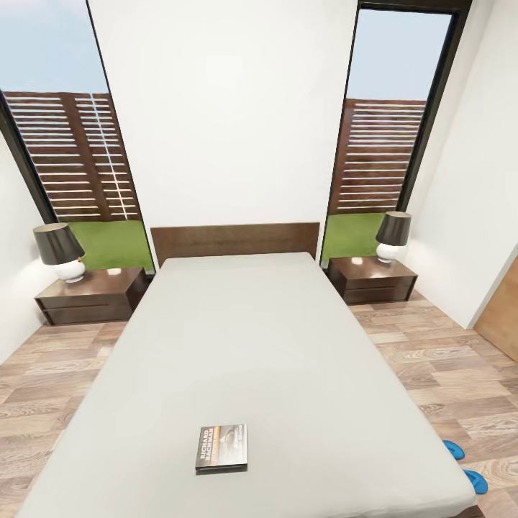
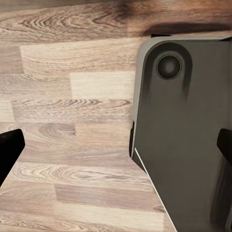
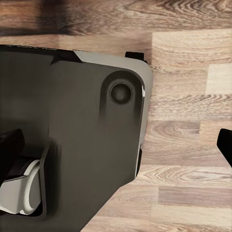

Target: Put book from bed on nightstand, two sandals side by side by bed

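The book (image 1: 221, 447), dark-covered with an orange band, lies flat on the pale mattress of the bed (image 1: 252, 338), near its foot end. Two bright blue sandals (image 1: 453, 450) (image 1: 475, 481) sit on the floor by the bed's right side, partly hidden behind the mattress edge. A dark nightstand (image 1: 90, 295) stands left of the headboard and another nightstand (image 1: 374, 279) right of it. My left gripper (image 2: 116, 154) and right gripper (image 3: 116, 150) hang open over the wood floor, holding nothing, each beside my dark grey base (image 2: 193, 145) (image 3: 63, 135).
Each nightstand carries a lamp with a dark shade (image 1: 61, 250) (image 1: 393, 236). Tall windows flank the white wall behind the headboard (image 1: 234, 241). Wood-plank floor runs along both sides of the bed. A brown wood panel (image 1: 503, 309) stands at the right wall.
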### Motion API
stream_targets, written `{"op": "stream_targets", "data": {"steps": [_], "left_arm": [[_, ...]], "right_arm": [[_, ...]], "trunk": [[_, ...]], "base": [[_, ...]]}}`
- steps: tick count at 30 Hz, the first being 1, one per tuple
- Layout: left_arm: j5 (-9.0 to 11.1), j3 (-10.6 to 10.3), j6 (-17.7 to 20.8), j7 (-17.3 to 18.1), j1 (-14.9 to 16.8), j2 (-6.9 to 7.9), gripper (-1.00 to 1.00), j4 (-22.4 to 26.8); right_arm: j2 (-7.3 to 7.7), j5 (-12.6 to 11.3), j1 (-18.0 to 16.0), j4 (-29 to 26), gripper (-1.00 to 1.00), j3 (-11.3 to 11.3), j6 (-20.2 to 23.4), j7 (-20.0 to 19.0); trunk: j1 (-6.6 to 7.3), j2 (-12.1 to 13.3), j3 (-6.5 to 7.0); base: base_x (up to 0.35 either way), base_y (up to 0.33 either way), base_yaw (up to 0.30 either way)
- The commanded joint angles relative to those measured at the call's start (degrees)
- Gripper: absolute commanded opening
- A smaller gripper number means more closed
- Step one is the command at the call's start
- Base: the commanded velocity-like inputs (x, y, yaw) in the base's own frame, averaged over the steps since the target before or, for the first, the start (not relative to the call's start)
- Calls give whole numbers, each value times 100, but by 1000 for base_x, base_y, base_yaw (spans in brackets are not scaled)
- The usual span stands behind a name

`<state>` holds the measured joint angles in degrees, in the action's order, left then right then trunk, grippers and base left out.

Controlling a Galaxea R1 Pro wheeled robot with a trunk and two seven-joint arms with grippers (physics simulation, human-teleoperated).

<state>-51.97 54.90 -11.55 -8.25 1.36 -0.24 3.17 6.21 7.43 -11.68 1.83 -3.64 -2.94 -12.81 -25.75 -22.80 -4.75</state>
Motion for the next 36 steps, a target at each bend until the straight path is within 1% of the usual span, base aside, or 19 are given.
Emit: {"op": "stream_targets", "data": {"steps": [1,36], "left_arm": [[-60,38,-14,-27,2,-2,100,-1],[-61,38,-14,-27,3,-3,100,-1]], "right_arm": [[3,57,-10,19,100,-40,-31,-11],[9,66,-10,19,100,-40,-31,-11]], "trunk": [[-3,-12,-12],[-3,-12,-12]], "base": [[0,0,0],[0,0,0]]}}
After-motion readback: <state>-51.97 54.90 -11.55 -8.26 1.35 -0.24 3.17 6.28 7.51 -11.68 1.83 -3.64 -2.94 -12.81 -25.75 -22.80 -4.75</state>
